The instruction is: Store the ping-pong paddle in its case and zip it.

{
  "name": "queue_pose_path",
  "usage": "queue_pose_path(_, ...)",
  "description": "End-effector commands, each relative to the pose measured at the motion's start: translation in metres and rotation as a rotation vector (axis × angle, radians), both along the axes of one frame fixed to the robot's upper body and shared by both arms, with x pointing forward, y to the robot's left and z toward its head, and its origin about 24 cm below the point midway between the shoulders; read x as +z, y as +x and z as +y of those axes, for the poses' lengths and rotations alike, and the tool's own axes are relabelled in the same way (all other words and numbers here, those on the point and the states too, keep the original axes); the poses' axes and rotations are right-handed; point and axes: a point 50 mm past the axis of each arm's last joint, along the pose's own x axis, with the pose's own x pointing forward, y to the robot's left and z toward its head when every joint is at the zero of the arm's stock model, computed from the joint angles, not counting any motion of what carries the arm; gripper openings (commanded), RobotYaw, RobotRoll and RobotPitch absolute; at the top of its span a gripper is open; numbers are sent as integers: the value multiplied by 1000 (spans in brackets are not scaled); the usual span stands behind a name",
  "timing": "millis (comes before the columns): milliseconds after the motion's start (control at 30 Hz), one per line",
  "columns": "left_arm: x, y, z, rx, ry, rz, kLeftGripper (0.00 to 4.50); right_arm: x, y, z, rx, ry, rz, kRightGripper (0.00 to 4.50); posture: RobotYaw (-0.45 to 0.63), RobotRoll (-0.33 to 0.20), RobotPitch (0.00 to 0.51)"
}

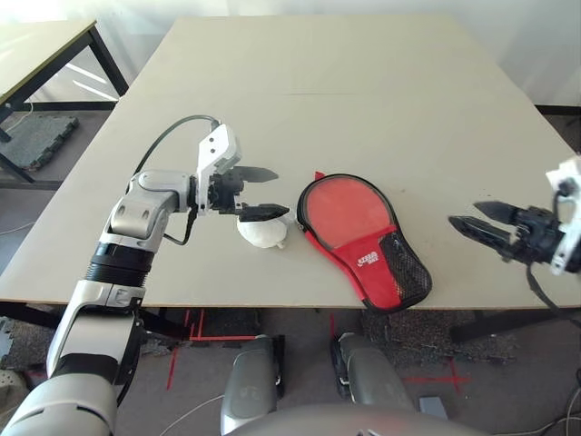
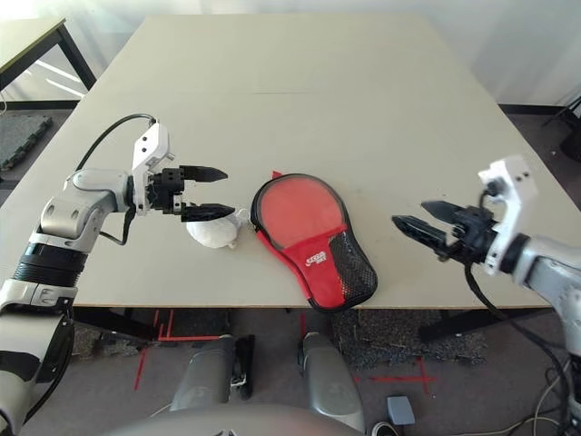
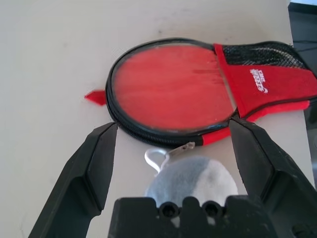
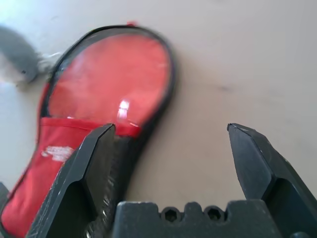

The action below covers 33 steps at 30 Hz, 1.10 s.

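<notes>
One paddle-shaped case point(image 1: 368, 263) lies flat on the near part of the worktop point(image 1: 363, 109), red front up, its narrow end at the near edge and slanting to the right. Through the clear round window in its wide end shows the red rubber blade of the ping-pong paddle point(image 2: 302, 211), lying inside the case. The red lower front carries a small white logo, with a black mesh pocket point(image 1: 401, 265) on its right side. A black edging runs round the case, and a small red tab point(image 3: 96, 97) sticks out at its far end.

Just left of the case, near its left edge, sits a grey-and-white fluffy plush point(image 1: 262, 232). A pale loop point(image 3: 157, 158) lies between the plush and the case, attached to a metal zip pull point(image 3: 182, 148) at the case's edge.

The left tool point(image 2: 216, 193) is over the worktop, left of the case, its two black fingers apart with nothing between them. The right tool point(image 2: 408, 216) is to the right of the case, its fingers also apart and empty.
</notes>
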Motion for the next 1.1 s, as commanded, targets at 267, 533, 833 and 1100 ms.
queue_pose_path(267,6,-9,4,14,-9,-2,4500,-18,41,37,124,-118,-31,4475,34,0,92)
queue_pose_path(533,-1,-11,11,49,-6,3,4500,-27,58,51,170,-161,-30,4475,54,0,91)
queue_pose_path(833,-9,-13,26,85,26,17,4500,-48,55,54,193,-217,36,4475,64,0,93)
queue_pose_path(1100,-10,-15,30,79,55,32,4500,-58,50,50,190,-231,99,4475,64,0,98)
